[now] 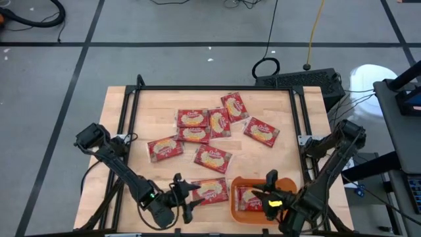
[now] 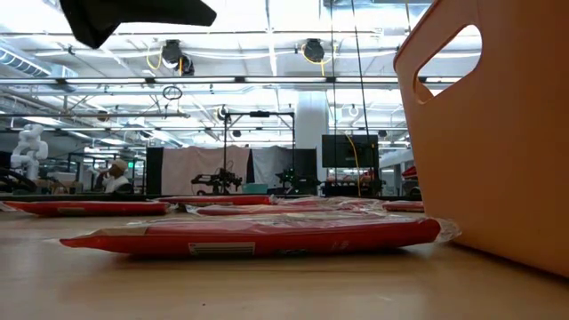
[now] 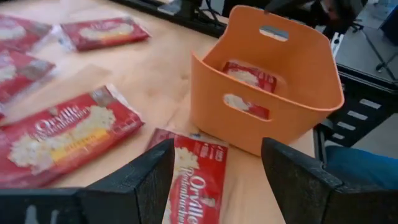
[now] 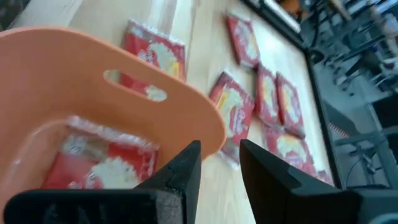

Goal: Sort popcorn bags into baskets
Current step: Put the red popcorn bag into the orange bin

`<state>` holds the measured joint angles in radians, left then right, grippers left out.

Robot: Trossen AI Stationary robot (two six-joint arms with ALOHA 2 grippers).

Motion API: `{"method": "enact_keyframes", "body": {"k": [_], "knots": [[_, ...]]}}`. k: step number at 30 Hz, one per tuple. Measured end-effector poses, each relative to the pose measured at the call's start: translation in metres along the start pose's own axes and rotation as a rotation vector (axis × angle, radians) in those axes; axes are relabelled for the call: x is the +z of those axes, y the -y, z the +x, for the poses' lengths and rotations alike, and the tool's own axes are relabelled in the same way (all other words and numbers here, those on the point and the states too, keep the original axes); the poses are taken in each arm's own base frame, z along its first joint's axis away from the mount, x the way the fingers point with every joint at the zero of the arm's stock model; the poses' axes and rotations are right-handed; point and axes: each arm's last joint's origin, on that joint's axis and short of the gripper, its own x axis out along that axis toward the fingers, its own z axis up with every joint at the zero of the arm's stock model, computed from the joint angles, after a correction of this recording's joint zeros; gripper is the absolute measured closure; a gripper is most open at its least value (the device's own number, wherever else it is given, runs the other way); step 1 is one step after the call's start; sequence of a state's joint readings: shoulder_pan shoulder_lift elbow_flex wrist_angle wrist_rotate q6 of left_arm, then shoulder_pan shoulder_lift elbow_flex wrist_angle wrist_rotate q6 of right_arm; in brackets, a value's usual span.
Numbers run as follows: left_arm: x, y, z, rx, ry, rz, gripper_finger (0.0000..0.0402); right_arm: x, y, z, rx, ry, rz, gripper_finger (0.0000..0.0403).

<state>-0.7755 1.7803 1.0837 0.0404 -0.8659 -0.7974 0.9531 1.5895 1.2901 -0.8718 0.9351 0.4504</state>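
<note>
Several red popcorn bags (image 1: 214,158) lie flat across the middle of the table. One more bag (image 1: 209,191) lies near the front edge, just left of the orange basket (image 1: 235,205). My left gripper (image 1: 187,196) is open and hovers over this bag's near end (image 3: 196,180), raised off the table, a dark shape high in the low view (image 2: 133,18). Another bag (image 4: 102,158) lies flat on the basket's floor. My right gripper (image 4: 221,168) is open above the basket's far rim (image 4: 186,106) and holds nothing.
The basket (image 3: 267,93) stands at the table's front right, close beside the near bag. A black frame rail (image 1: 210,88) runs around the table's far edge and sides. Bare wood lies between the bag cluster and the front edge (image 1: 164,178). Cables and a black box lie on the floor beyond.
</note>
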Motion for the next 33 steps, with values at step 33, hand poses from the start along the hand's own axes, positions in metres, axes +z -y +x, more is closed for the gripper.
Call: {"method": "enact_keyframes", "body": {"k": [33], "knots": [[-0.059, 0.030, 0.046, 0.312, -0.539, 0.136, 0.0158, -0.073, 0.031, 0.021, 0.021, 0.392, 0.017, 0.0300]]}}
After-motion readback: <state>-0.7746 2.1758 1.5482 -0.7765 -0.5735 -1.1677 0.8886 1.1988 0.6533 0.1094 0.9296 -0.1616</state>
